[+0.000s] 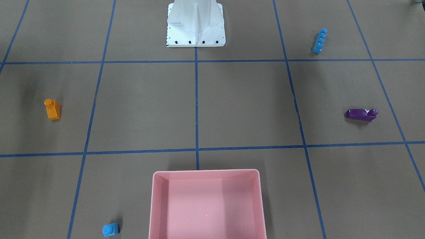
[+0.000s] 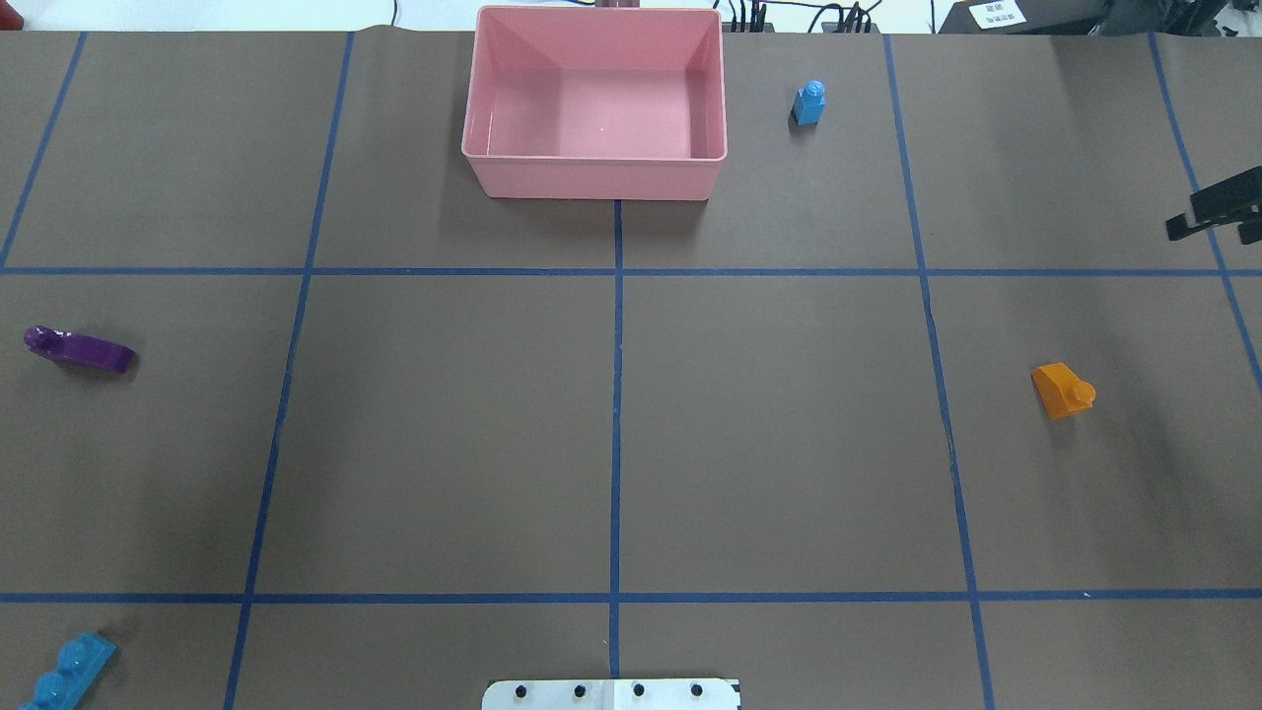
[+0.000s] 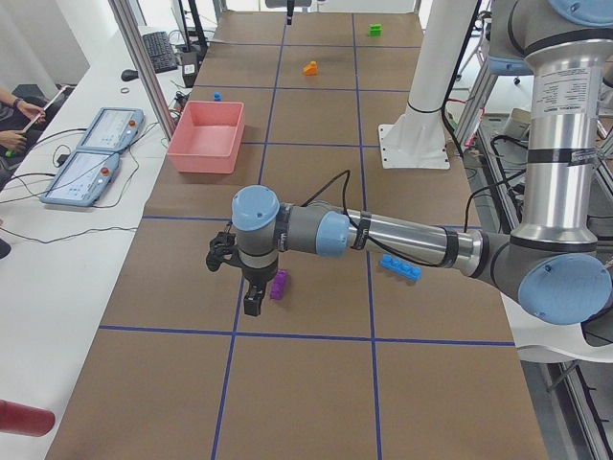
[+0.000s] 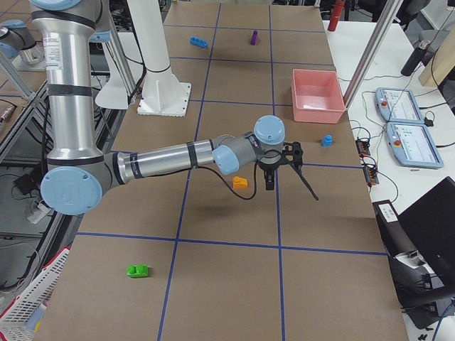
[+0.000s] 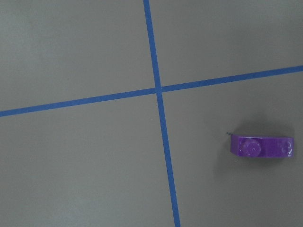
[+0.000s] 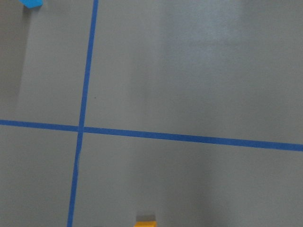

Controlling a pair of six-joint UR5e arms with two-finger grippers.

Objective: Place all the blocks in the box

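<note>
Across the table from me, the front camera shows the pink box (image 1: 207, 174) at the near edge, and the small blue cube (image 1: 110, 229), orange block (image 1: 53, 109), purple block (image 1: 361, 114) and long blue bar (image 1: 320, 40) lying well apart outside it. From overhead, a white label (image 2: 996, 15) sits past the far edge, its print too small to read. My right gripper (image 2: 1188, 215) pokes in at the right edge, and I cannot tell how its jaws stand. From the left end, my left gripper (image 3: 250, 303) hangs just beside the purple block, jaw state unclear. The green block (image 3: 375, 30) lies at the far end. From the right end, my right gripper hovers near the orange block. My left wrist sees the purple block, and my right wrist sees an orange sliver.
</note>
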